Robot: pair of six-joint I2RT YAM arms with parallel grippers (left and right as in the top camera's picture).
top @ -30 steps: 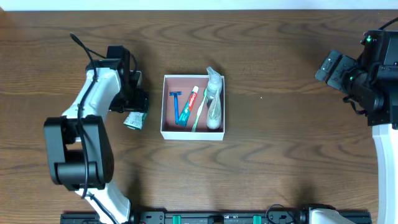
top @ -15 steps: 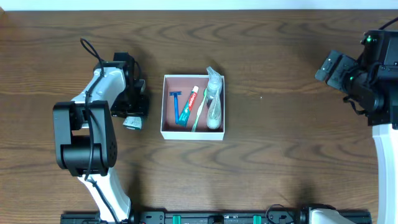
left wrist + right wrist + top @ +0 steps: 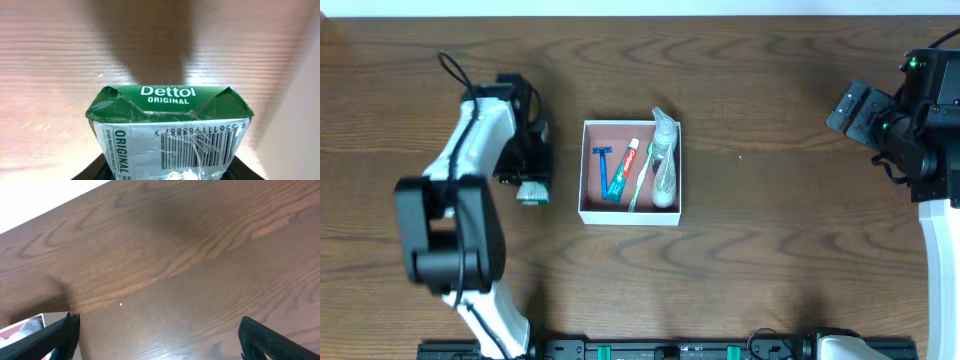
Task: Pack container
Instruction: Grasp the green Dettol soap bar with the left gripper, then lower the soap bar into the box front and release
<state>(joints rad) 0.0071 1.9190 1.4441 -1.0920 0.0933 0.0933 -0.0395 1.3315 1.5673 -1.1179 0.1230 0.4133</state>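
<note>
The container, a square white-walled box with a pinkish-brown inside, sits mid-table. In it lie a blue razor, a toothpaste tube, a green toothbrush and a clear spray bottle. My left gripper is just left of the box, shut on a green Dettol soap bar. In the left wrist view the soap bar fills the space between the jaws. My right gripper is open and empty at the far right, fingers spread wide above bare wood.
A corner of the container shows at the lower left of the right wrist view. A pale wall, likely the container's side, stands close on the right of the soap. The table is dark wood.
The left arm's elbow swung right, then back left, while the soap stayed about in place left of the container. The right arm has not moved.
</note>
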